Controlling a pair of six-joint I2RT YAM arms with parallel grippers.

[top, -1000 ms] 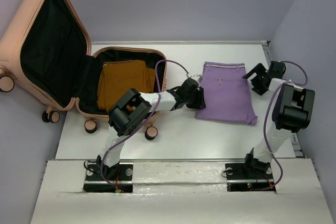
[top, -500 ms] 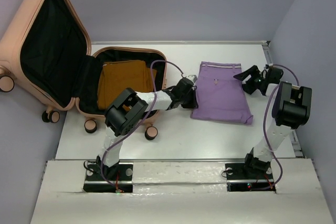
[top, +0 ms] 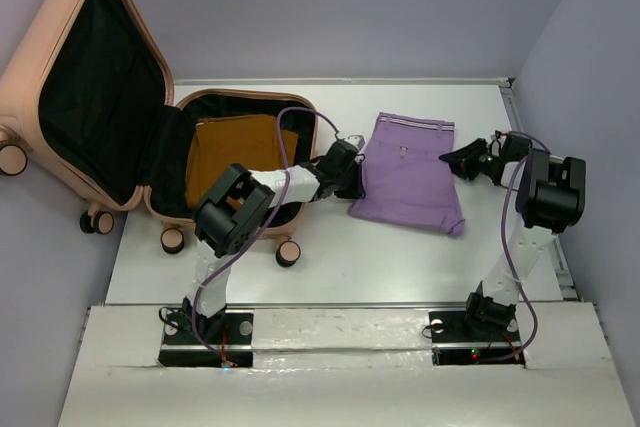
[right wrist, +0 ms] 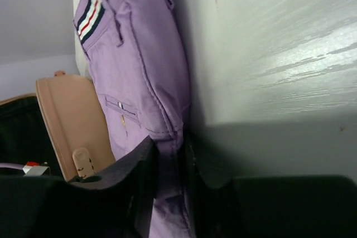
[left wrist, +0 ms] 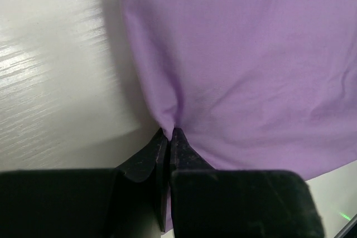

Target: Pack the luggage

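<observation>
The luggage [top: 95, 7] lies open at the left, its lid leaning back against the wall. A folded orange-brown garment [top: 235, 152] lies in its black-lined base. A folded purple garment [top: 410, 182] lies on the white table [top: 400, 257] just right of the luggage. My left gripper [top: 350, 177] is shut on the purple garment's left edge, the cloth [left wrist: 251, 54] bunching at the pinched jaw tips of that gripper [left wrist: 169, 133]. My right gripper [top: 463, 162] is closing on the garment's right edge, with the seam [right wrist: 162, 110] running between this gripper's [right wrist: 170, 150] jaws. The luggage shell [right wrist: 67, 121] shows beyond.
The luggage's caster wheels [top: 288, 253] stick out over the table near my left arm. Purple-grey walls close in the table at the back and on the right [top: 600, 67]. The table's raised right rim [top: 508, 97] runs behind my right arm.
The left gripper has shut on the purple garment's left edge, and the right gripper is closing on the opposite edge. The garment has slid left toward the luggage, with both arms moving left along with it.
</observation>
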